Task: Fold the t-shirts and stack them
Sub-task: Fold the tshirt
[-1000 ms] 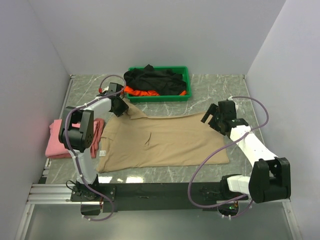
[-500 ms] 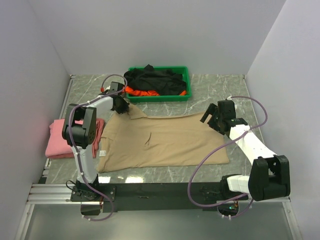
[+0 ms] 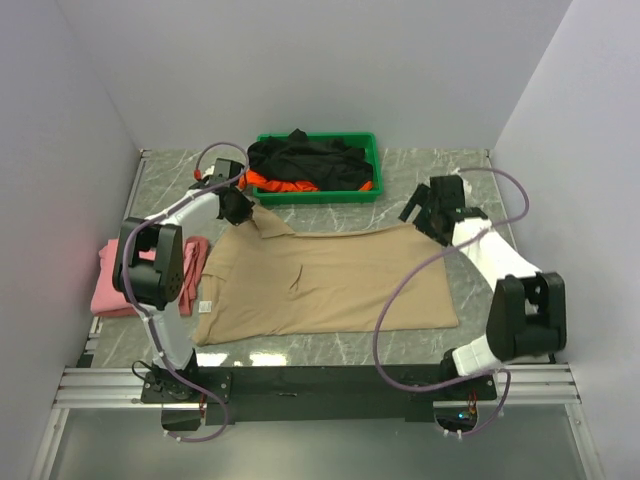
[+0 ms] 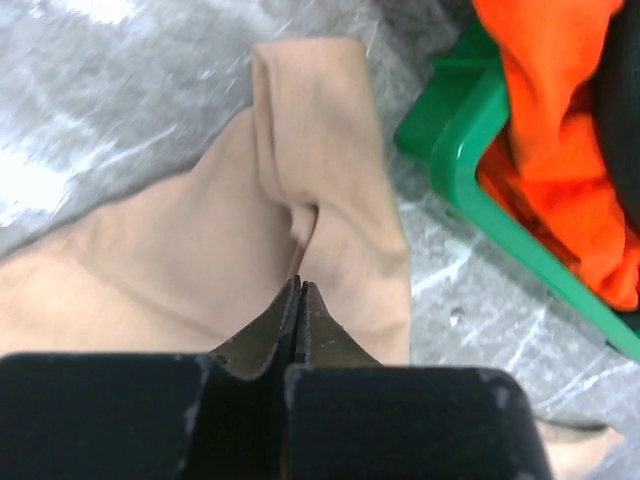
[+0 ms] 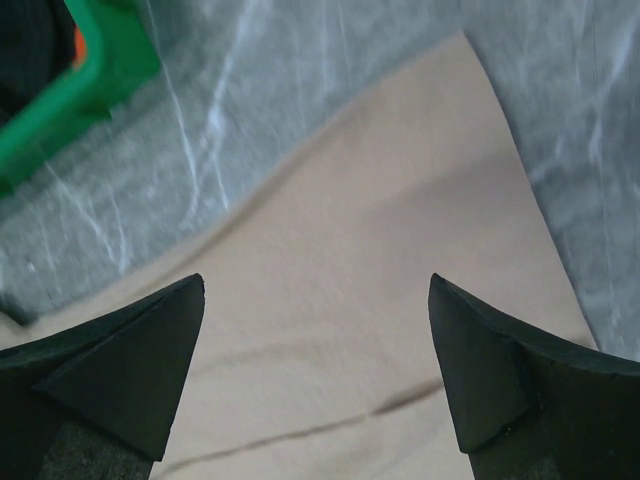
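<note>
Since a second ago the left fingers [image 4: 268, 338] have closed and the right arm has swung toward the top of the overhead view. The left fingers [image 3: 238, 208] are now pressed together, pinching a fold of the tan shirt [image 3: 330, 280] at its upper-left sleeve, just beside the green tray [image 3: 318, 197]. The right fingers [image 5: 130, 370] stand wide apart, hovering over the shirt's upper-right corner [image 5: 400, 230] and holding nothing. The tan shirt lies spread flat across the middle of the bench [image 3: 420, 170]. A pink shirt [image 3: 108, 280] sits folded at the left edge. In the tray at the top centre, a black shirt [image 3: 305, 160] is heaped over an orange shirt [image 3: 285, 184].
</note>
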Available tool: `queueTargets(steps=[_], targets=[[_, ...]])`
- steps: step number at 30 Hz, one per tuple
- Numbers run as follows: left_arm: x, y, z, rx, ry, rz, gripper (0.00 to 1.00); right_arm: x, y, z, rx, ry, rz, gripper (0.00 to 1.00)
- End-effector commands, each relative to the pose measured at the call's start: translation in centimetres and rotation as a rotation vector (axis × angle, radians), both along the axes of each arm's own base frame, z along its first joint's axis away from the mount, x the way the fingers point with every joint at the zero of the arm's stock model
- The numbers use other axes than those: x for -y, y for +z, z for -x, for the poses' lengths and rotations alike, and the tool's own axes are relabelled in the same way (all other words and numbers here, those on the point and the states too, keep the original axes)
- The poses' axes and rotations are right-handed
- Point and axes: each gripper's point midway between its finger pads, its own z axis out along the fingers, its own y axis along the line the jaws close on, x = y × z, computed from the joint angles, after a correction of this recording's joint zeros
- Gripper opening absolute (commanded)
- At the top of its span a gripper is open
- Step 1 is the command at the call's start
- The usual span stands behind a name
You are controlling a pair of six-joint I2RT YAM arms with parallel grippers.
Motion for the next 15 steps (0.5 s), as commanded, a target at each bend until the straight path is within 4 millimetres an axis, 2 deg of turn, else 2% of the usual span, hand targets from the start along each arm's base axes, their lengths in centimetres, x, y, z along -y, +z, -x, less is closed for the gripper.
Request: queueTargets(steps=[1, 2, 3, 5, 6, 7, 10, 13, 15], targets=[[-0.3, 2.1, 1.1, 0.041, 0.007, -0.005, 0.01, 0.9, 1.6, -3.9, 0.031, -0.029, 0.031, 0.99], [-0.4, 2.1, 1.3, 0.046, 0.008, -0.009, 0.01, 1.1, 1.4, -4.2, 0.01, -0.04, 0.034, 0.99], [-0.7, 2.2, 1.4, 0.055, 0.014, -0.022, 0.01, 1.1, 2.5, -5.3, 0.03, -0.047, 0.033, 0.99], [-1.2, 1.9, 1.6, 0.045, 0.024, -0.044, 0.04, 0.8, 2.1, -6.1, 0.02, -0.037, 0.025, 0.98], [-1.3, 1.5, 1.6, 0.032, 0.025, -0.054, 0.16, 0.6, 2.4, -6.5, 0.029, -0.032, 0.016, 0.98], [-1.2, 1.3, 1.5, 0.033, 0.012, -0.057, 0.44, 0.4, 2.3, -6.7, 0.028, -0.024, 0.009, 0.98], [-0.4, 0.7, 0.9, 0.045, -0.023, -0.033, 0.69, -0.3, 1.6, -6.7, 0.02, 0.004, -0.016, 0.97], [-0.1, 0.3, 0.0, 0.05, -0.02, -0.02, 0.72, -0.1, 0.8, -6.4, 0.001, 0.001, -0.007, 0.97], [0.1, 0.1, -0.8, 0.053, -0.016, -0.014, 0.68, 0.1, 0.6, -6.3, -0.005, -0.001, 0.004, 0.96]])
